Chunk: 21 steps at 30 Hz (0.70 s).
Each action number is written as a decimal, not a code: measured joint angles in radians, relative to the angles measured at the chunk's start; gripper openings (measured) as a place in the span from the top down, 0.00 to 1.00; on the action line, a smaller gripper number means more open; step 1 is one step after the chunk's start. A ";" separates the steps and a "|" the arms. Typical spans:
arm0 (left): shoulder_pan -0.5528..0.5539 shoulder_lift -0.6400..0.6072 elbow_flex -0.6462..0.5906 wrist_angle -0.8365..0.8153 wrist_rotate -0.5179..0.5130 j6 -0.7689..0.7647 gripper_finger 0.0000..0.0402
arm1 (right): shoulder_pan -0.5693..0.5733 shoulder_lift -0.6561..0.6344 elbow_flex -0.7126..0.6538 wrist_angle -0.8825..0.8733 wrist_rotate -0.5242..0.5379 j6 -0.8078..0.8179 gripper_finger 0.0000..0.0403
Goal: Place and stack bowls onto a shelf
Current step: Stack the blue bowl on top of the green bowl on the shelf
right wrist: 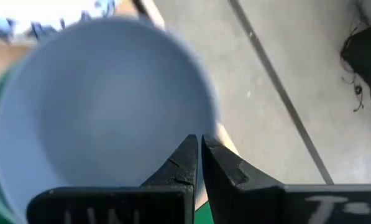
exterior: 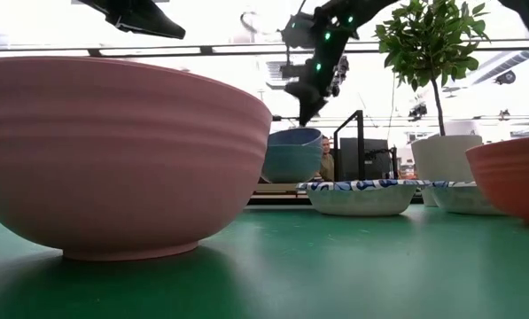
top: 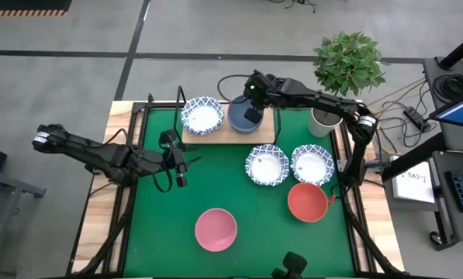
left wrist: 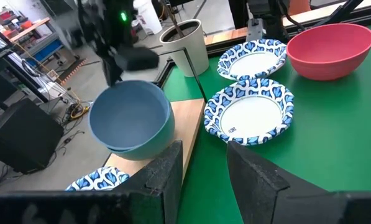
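Note:
A grey-blue bowl (top: pixel 243 116) is at the light-wood shelf (top: pixel 231 138), beside a blue-and-white patterned bowl (top: pixel 202 116) that rests on the board. My right gripper (top: pixel 252 115) reaches in from the table's right and is shut just above the grey-blue bowl. My left gripper (top: pixel 181 172) hangs open over the green mat, just in front of the shelf, touching nothing. On the mat rest two more patterned bowls (top: pixel 266 164) (top: pixel 312 164), a red bowl (top: pixel 307 201) and a pink bowl (top: pixel 215 229). My right gripper (right wrist: pixel 199 142) holds nothing, its two fingers together over the grey-blue bowl. The fingers come from above, pointing down. The bowl (exterior: pixel 291 158) stands nearly upright at the shelf board; whether its base rests there I cannot tell.
A white plant pot (top: pixel 324 120) with a leafy plant stands at the mat's far right corner, next to the shelf. The shelf's black wire frame (top: pixel 178 105) rises at its ends. Bare green mat lies between the pink bowl and my left gripper.

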 joint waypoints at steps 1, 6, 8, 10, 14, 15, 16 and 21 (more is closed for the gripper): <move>0.000 0.000 0.000 0.000 0.000 0.000 0.73 | 0.000 -0.013 0.001 0.000 0.000 0.000 0.97; 0.000 0.000 0.000 0.001 0.000 0.000 0.73 | -0.014 -0.048 0.001 -0.093 -0.072 0.083 0.97; 0.000 0.000 0.000 0.001 0.000 0.001 0.73 | -0.026 -0.048 -0.007 -0.124 -0.110 0.117 0.98; 0.000 0.000 0.000 0.001 0.000 0.001 0.73 | -0.031 -0.047 -0.028 -0.121 -0.109 0.121 0.98; 0.000 0.000 0.000 0.001 0.000 0.002 0.73 | -0.034 -0.030 -0.056 -0.078 -0.105 0.114 0.98; 0.000 0.000 0.000 0.001 0.000 0.002 0.73 | -0.034 -0.027 -0.064 -0.058 -0.105 0.111 0.98; 0.000 0.000 0.000 0.001 0.000 0.002 0.73 | -0.034 -0.023 -0.071 -0.045 -0.104 0.109 0.98; 0.000 0.000 0.000 0.001 0.000 0.004 0.73 | -0.036 -0.017 -0.087 -0.041 -0.104 0.104 0.98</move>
